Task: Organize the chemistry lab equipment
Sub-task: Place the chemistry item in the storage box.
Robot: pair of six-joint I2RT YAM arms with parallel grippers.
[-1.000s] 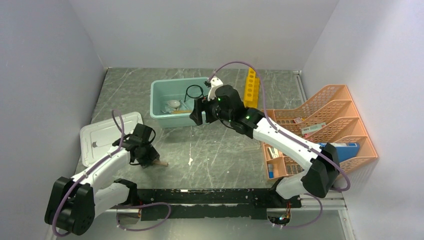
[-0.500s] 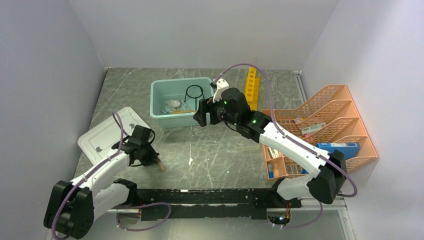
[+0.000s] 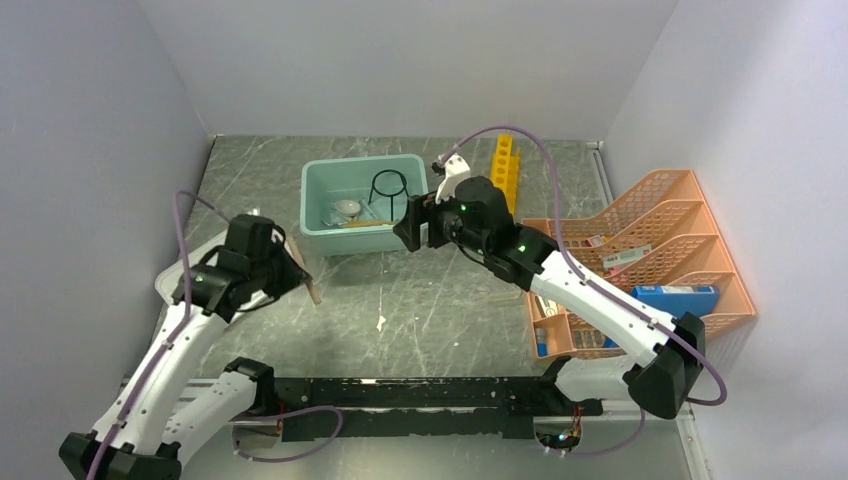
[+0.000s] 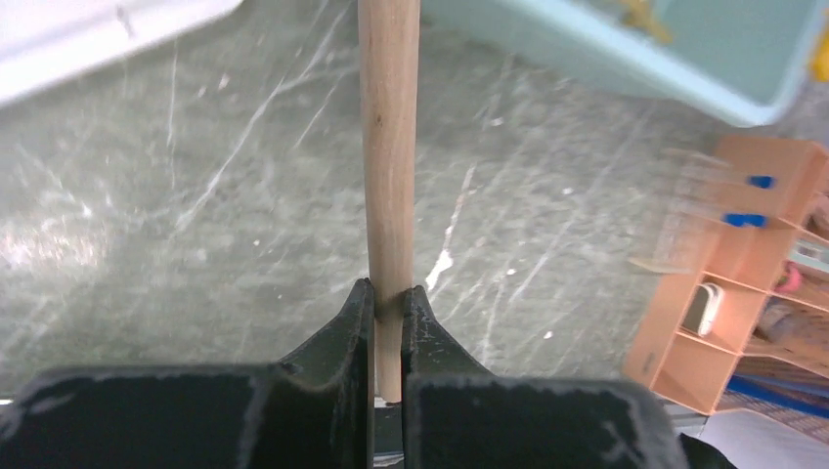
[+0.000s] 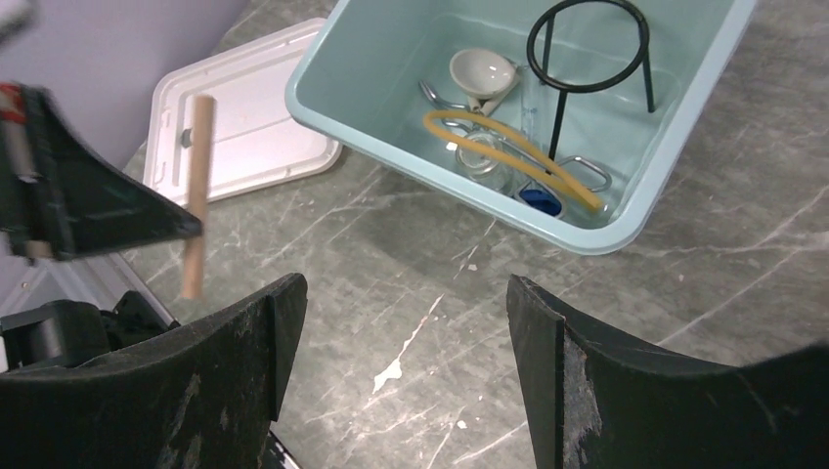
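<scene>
Left gripper (image 4: pixel 389 298) clamped tight on wooden stick (image 4: pixel 389 147), held up off table (image 3: pixel 450 310) at left, just right of lid (image 5: pixel 254 127). Stick's long axis runs crosswise to the jaws, steeply tilted, low end pointing near-right. Tub (image 3: pixel 305 205) lies far-right of it. Right gripper (image 5: pixel 403 293) wide open, empty, near tub's right corner.

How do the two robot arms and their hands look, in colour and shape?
The left arm and right arm have white covers and black joints, each with a looping purple cable. Green lights dot the right arm. Left hand and right hand have black wedge-shaped fingers.
</scene>
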